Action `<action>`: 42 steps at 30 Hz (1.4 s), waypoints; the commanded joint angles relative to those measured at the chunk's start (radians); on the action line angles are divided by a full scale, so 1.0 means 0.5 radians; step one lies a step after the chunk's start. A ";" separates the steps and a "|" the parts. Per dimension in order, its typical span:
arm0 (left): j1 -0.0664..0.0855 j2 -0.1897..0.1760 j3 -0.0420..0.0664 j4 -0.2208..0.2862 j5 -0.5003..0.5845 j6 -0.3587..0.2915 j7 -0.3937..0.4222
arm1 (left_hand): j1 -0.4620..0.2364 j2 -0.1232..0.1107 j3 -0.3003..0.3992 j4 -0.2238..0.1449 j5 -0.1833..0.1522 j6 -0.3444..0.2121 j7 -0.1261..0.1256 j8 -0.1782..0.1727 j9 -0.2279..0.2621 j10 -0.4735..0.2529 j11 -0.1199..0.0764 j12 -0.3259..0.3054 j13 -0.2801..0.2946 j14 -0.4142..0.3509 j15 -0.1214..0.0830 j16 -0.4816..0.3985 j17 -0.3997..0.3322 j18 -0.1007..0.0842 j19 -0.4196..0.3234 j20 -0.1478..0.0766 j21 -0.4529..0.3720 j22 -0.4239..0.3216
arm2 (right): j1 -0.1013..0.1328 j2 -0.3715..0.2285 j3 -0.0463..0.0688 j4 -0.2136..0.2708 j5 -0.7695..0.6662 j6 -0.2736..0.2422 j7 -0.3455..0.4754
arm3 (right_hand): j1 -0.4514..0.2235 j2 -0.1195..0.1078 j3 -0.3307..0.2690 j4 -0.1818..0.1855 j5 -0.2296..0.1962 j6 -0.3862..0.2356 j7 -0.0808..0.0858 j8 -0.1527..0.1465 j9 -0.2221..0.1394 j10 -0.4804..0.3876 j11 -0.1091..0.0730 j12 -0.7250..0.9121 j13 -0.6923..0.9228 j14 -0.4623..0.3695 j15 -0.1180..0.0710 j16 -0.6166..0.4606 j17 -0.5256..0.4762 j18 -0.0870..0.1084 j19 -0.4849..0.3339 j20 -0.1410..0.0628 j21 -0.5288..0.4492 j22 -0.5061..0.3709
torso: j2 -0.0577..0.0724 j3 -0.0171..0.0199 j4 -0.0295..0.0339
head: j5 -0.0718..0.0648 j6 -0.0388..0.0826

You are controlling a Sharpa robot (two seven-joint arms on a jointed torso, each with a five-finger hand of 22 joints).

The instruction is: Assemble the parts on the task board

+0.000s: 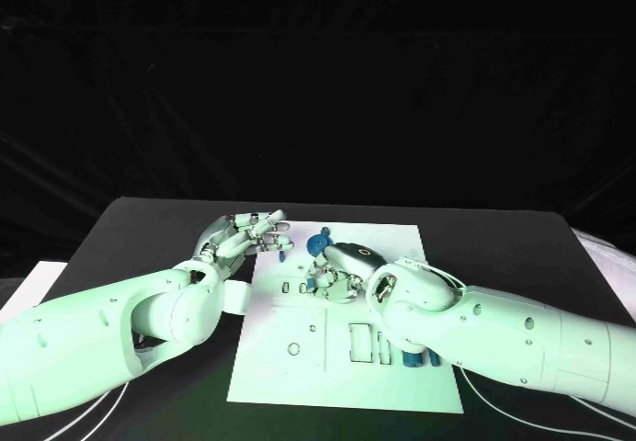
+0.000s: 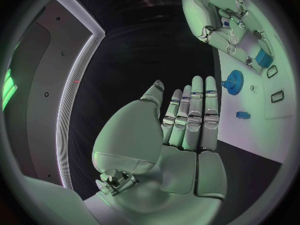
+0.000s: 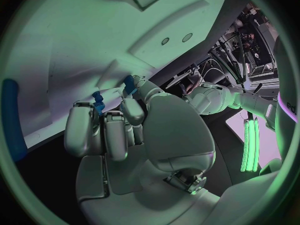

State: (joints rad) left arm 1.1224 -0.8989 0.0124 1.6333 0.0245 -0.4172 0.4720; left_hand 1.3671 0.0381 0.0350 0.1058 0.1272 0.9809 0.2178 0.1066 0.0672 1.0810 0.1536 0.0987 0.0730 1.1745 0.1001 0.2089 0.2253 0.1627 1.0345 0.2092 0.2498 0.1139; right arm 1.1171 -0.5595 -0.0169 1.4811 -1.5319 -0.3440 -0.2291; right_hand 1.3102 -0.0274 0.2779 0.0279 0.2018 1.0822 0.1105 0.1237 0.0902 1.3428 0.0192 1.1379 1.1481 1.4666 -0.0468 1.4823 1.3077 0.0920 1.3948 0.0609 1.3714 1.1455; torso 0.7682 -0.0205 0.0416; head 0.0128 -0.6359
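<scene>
The black counter (image 1: 159,230) is the biggest thing, and the white board (image 1: 345,377) lies flat in the middle of it. The left hand (image 1: 245,234) is over the counter, just beside the far left edge of the board. Its fingers (image 2: 197,110) are straight and close together, and it holds nothing. The right hand (image 1: 338,271) is above the far part of the board, with its fingers (image 3: 106,132) bent down toward the board. Two small blue pieces (image 3: 112,95) show right at its fingertips, but I cannot tell if it holds them or just touches them. A blue wheel with teeth (image 2: 233,80) lies on the board between the two hands, near the left hand's fingertips. A very small blue piece (image 2: 243,115) lies on the board close to the left hand too. Some more blue pieces (image 1: 422,358) stick out from under the right arm, behind the right hand, at the near right side of the board.
</scene>
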 commanded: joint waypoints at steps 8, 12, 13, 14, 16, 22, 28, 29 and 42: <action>0.000 0.003 0.001 0.003 0.004 0.040 0.019 | 0.025 0.000 0.002 -0.011 0.011 0.008 -0.001 -0.009 -0.001 0.015 0.004 -0.009 -0.003 0.012 -0.003 -0.010 0.002 0.039 0.012 -0.004 -0.009 -0.002 | -0.013 -0.015 -0.007 -0.001 -0.118 0.111 -0.096 | -0.017 -0.017 0.011 -0.001 0.001 0.015 -0.003 0.001 0.003 -0.018 0.007 -0.016 -0.009 0.131 -0.006 -0.012 0.126 -0.016 -0.011 -0.010 -0.004 -0.009 | 0.000 0.0006 0.001 | -0.005 -0.002; 0.000 0.003 0.001 0.002 0.004 0.041 0.017 | 0.025 0.000 0.002 -0.011 0.011 0.008 -0.001 -0.009 -0.001 0.015 0.004 -0.009 -0.003 0.012 -0.003 -0.010 0.002 0.039 0.012 -0.004 -0.009 -0.002 | -0.014 -0.015 -0.007 0.006 -0.123 0.136 -0.107 | -0.020 -0.021 0.010 -0.002 -0.001 0.015 -0.002 0.000 0.003 -0.019 0.007 -0.021 -0.013 0.130 -0.005 -0.014 0.124 -0.016 -0.012 -0.010 -0.004 -0.009 | -0.001 0.0008 -0.001 | -0.002 -0.004; 0.000 0.003 0.001 0.002 0.004 0.041 0.017 | 0.025 0.000 0.002 -0.011 0.011 0.008 -0.001 -0.009 -0.001 0.015 0.004 -0.009 -0.003 0.012 -0.003 -0.010 0.002 0.039 0.012 -0.004 -0.009 -0.002 | -0.014 -0.015 -0.007 0.007 -0.124 0.141 -0.109 | -0.020 -0.021 0.010 -0.002 -0.001 0.015 -0.002 0.000 0.003 -0.019 0.007 -0.021 -0.013 0.130 -0.005 -0.014 0.124 -0.016 -0.012 -0.010 -0.004 -0.009 | -0.001 0.0007 0.000 | -0.002 -0.004; 0.000 0.004 0.001 0.002 0.004 0.041 0.017 | 0.025 0.000 0.002 -0.011 0.011 0.008 -0.001 -0.009 -0.001 0.015 0.004 -0.009 -0.003 0.012 -0.003 -0.010 0.002 0.039 0.012 -0.004 -0.009 -0.002 | -0.014 -0.015 -0.007 0.008 -0.124 0.148 -0.112 | -0.023 -0.024 0.010 -0.001 -0.002 0.016 -0.002 -0.001 0.003 -0.021 0.008 -0.024 -0.016 0.130 -0.005 -0.015 0.122 -0.016 -0.013 -0.009 -0.006 -0.011 | 0.000 0.0004 0.000 | -0.002 -0.004; 0.000 0.004 0.001 0.003 0.004 0.041 0.017 | 0.025 0.000 0.002 -0.011 0.011 0.008 -0.001 -0.009 -0.001 0.015 0.004 -0.009 -0.003 0.012 -0.003 -0.010 0.002 0.039 0.012 -0.004 -0.009 -0.002 | -0.014 -0.014 -0.007 0.008 -0.125 0.162 -0.119 | -0.023 -0.025 0.010 -0.001 -0.003 0.016 -0.002 -0.001 0.003 -0.021 0.008 -0.025 -0.016 0.130 -0.005 -0.015 0.121 -0.016 -0.013 -0.009 -0.006 -0.012 | 0.000 0.0000 0.000 | -0.003 -0.004; 0.000 0.003 0.001 0.004 0.004 0.041 0.015 | 0.024 0.003 0.005 -0.012 0.011 0.009 -0.001 -0.010 -0.001 0.016 0.004 -0.012 -0.003 0.012 -0.003 -0.013 0.005 0.039 0.013 -0.003 -0.012 -0.004 | -0.014 -0.009 -0.007 -0.002 -0.127 0.204 -0.134 | -0.045 -0.043 0.005 0.005 -0.015 0.010 0.002 -0.009 0.002 -0.040 0.011 -0.063 -0.048 0.129 -0.003 -0.019 0.118 -0.014 -0.018 -0.008 -0.013 -0.023 | -0.001 -0.0008 0.000 | -0.004 -0.008; 0.000 0.003 0.001 0.004 0.004 0.044 0.011 | 0.024 0.003 0.005 -0.012 0.011 0.009 -0.001 -0.010 -0.001 0.016 0.004 -0.012 -0.003 0.012 -0.003 -0.013 0.005 0.039 0.013 -0.003 -0.012 -0.004 | -0.015 -0.006 -0.007 -0.004 -0.143 0.153 -0.153 | -0.065 -0.082 0.001 0.005 -0.016 -0.058 0.027 -0.055 -0.015 -0.076 0.029 -0.125 -0.096 0.131 0.011 -0.013 0.137 -0.013 -0.023 0.001 -0.021 -0.032 | 0.000 -0.0004 0.001 | -0.006 -0.012; 0.000 0.003 0.001 0.003 0.004 0.044 0.010 | 0.024 0.003 0.005 -0.012 0.011 0.009 -0.001 -0.010 -0.001 0.016 0.004 -0.012 -0.003 0.012 -0.003 -0.013 0.005 0.039 0.013 -0.003 -0.012 -0.004 | -0.016 -0.006 -0.007 -0.004 -0.146 0.144 -0.155 | -0.068 -0.089 0.000 0.005 -0.017 -0.066 0.030 -0.061 -0.017 -0.082 0.033 -0.133 -0.103 0.132 0.013 -0.012 0.138 -0.013 -0.023 0.003 -0.021 -0.032 | 0.000 -0.0001 0.001 | -0.006 -0.012; 0.000 0.004 0.001 -0.001 0.004 0.048 0.002 | 0.024 0.004 0.006 -0.013 0.010 0.009 -0.001 -0.012 -0.001 0.017 0.004 -0.013 -0.003 0.012 -0.003 -0.015 0.006 0.039 0.013 -0.003 -0.013 -0.004 | -0.018 -0.007 -0.007 0.001 -0.156 0.102 -0.162 | -0.107 -0.155 -0.034 0.013 0.008 -0.091 0.042 -0.082 -0.026 -0.107 0.047 -0.172 -0.136 0.129 0.027 -0.021 0.128 -0.011 -0.027 0.019 -0.029 -0.042 | 0.000 0.0004 0.000 | -0.007 -0.012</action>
State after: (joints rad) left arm 1.1222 -0.8988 0.0124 1.6318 0.0252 -0.4146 0.4685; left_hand 1.3671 0.0381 0.0377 0.1031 0.1272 0.9809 0.2178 0.1066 0.0672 1.0847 0.1572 0.0987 0.0729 1.1746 0.1001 0.2048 0.2266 0.1627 1.0345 0.2092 0.2499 0.1131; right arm 1.1141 -0.5612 -0.0159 1.4862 -1.5974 -0.3118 -0.2822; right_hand 1.2529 -0.0978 0.2643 0.0349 0.2034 1.0444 0.1339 0.0864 0.0771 1.2959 0.0403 1.0557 1.0803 1.4664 -0.0392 1.4781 1.3074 0.0919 1.3837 0.0647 1.3633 1.1252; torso 0.7679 -0.0205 0.0415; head 0.0096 -0.6422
